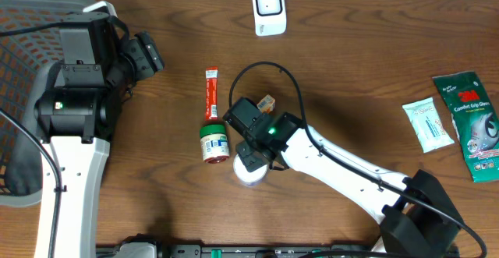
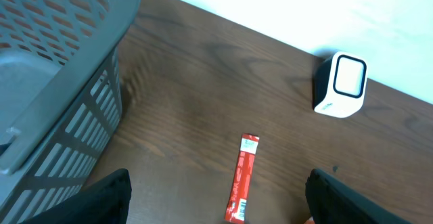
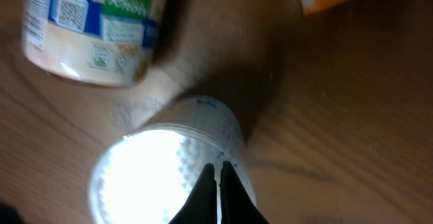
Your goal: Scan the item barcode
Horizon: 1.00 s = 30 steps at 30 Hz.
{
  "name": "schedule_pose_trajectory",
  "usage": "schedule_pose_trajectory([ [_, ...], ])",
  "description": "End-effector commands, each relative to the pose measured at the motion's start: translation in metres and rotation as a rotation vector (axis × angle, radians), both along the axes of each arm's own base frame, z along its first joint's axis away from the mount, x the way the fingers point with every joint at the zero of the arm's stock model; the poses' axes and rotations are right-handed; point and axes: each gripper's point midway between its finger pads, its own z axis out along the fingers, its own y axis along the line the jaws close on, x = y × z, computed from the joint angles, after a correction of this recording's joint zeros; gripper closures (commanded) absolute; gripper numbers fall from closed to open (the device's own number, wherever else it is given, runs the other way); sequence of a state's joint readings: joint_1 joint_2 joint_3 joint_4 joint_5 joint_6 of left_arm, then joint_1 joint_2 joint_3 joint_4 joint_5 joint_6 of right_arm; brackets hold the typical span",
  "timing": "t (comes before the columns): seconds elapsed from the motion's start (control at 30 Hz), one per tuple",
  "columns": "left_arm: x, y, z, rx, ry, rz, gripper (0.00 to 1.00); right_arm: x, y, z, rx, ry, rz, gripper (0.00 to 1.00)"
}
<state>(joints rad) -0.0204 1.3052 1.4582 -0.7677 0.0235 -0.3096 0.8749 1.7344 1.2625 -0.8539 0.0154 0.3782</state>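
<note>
Brown wood-grain table (image 1: 179, 24), pale wall at the far edge.

- Right gripper (image 3: 218, 166): my jaws are pressed together with nothing between them, tips poised at the top of the white tub (image 3: 155, 176).
- White tub: upright, directly under those jaws; I judge it the item to scan. No barcode is visible on it.
- Jar (image 1: 214, 143): on its side just beside the tub, long axis toward the far edge.
- Red stick packet (image 2: 242, 180): beyond the jar.
- Scanner (image 1: 268, 8): far edge, well apart from the tub; my right arm is nearer.
- Left gripper (image 2: 216, 197): jaws spread wide, empty, beside the basket (image 2: 54, 61).
</note>
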Motion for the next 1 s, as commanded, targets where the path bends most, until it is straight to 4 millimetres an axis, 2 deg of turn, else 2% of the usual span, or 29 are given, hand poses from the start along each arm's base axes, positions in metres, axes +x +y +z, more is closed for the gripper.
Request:
schedule_pose_trajectory([
  [0.0,0.000,0.001,0.001,0.009,-0.001,-0.005,0.18,-0.006,-0.011,-0.027,-0.070,0.048,-0.006,0.99],
  [0.1,0.000,0.001,0.001,0.009,-0.001,-0.005,0.18,-0.002,-0.006,-0.013,-0.039,0.024,-0.005,0.99],
  [0.23,0.000,0.001,0.001,0.009,-0.001,-0.005,0.18,0.003,0.000,0.019,0.022,-0.030,0.003,0.99],
  [0.33,0.000,0.001,0.001,0.009,-0.001,-0.005,0.18,0.001,-0.003,0.039,0.051,-0.056,0.006,0.99],
  [0.4,0.000,0.001,0.001,0.009,-0.001,-0.005,0.18,-0.003,-0.007,0.044,0.048,-0.053,0.005,0.99],
  [0.57,0.000,0.001,0.001,0.009,-0.001,-0.005,0.18,-0.011,-0.017,0.034,0.010,-0.016,-0.005,0.99],
  [0.97,0.000,0.001,0.001,0.009,-0.001,-0.005,0.18,-0.024,-0.029,-0.003,-0.028,0.039,-0.047,0.99],
])
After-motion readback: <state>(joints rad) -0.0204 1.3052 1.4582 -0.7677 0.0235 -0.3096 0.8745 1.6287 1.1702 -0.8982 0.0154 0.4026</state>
